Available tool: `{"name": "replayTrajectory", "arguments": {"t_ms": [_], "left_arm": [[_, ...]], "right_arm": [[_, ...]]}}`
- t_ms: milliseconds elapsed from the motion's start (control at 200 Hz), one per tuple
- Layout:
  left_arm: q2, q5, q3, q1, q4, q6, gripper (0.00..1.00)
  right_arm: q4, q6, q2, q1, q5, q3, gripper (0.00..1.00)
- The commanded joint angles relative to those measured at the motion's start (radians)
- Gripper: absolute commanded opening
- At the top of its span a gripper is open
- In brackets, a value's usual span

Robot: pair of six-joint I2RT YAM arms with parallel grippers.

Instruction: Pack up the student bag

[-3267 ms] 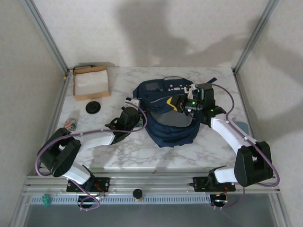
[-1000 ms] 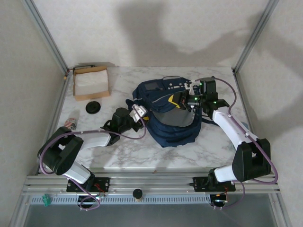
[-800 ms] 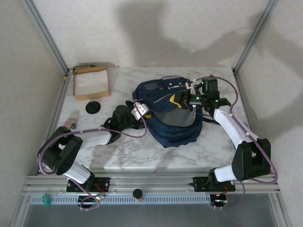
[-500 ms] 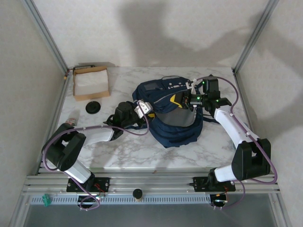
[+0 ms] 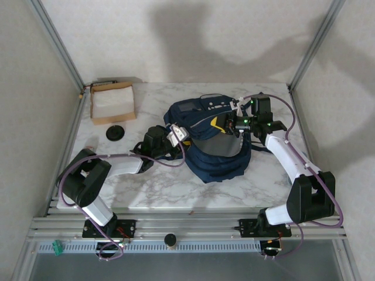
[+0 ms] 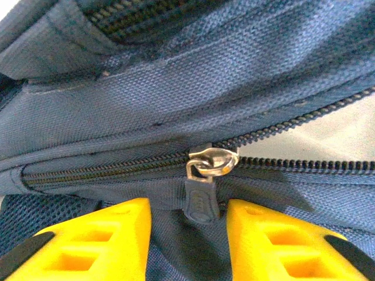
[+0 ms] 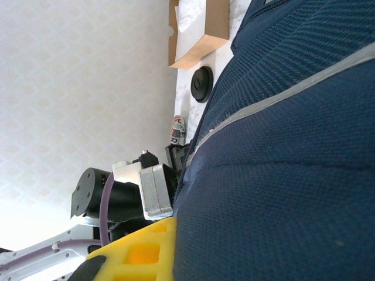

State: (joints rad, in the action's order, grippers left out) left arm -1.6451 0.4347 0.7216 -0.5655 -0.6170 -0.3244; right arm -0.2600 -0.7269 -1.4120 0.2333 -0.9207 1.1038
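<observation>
A navy student bag [image 5: 205, 140] lies on a marble table [image 5: 146, 181], between two robot pincers. The left pincer [image 6: 186, 234] is open, its yellow fingers [image 6: 99, 240] either side of a dark zip pull [image 6: 201, 199], not touching it. Opposite it, the right pincer [image 5: 234, 124] is closed on the bag's fabric. A cardboard box [image 5: 112, 100] sits well beyond the left pincer

Woven cloth student bag [image 6: 176, 88], metal zipper [image 6: 212, 163]
</observation>
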Motion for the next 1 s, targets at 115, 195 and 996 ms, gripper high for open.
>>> {"name": "replayTrajectory", "arguments": {"t_ms": [115, 195, 996], "left_arm": [[0.024, 0.029, 0.023, 0.010, -0.038, 0.023, 0.36], [0.023, 0.029, 0.031, 0.012, -0.033, 0.023, 0.34], [-0.069, -0.095, 0.091, 0.091, -0.002, 0.193, 0.00]], "right_arm": [[0.092, 0.034, 0.018, -0.005, -0.080, 0.060, 0.00], [0.096, 0.032, 0.018, -0.005, -0.080, 0.061, 0.00], [0.109, 0.018, 0.027, -0.006, -0.067, 0.049, 0.00]]}}
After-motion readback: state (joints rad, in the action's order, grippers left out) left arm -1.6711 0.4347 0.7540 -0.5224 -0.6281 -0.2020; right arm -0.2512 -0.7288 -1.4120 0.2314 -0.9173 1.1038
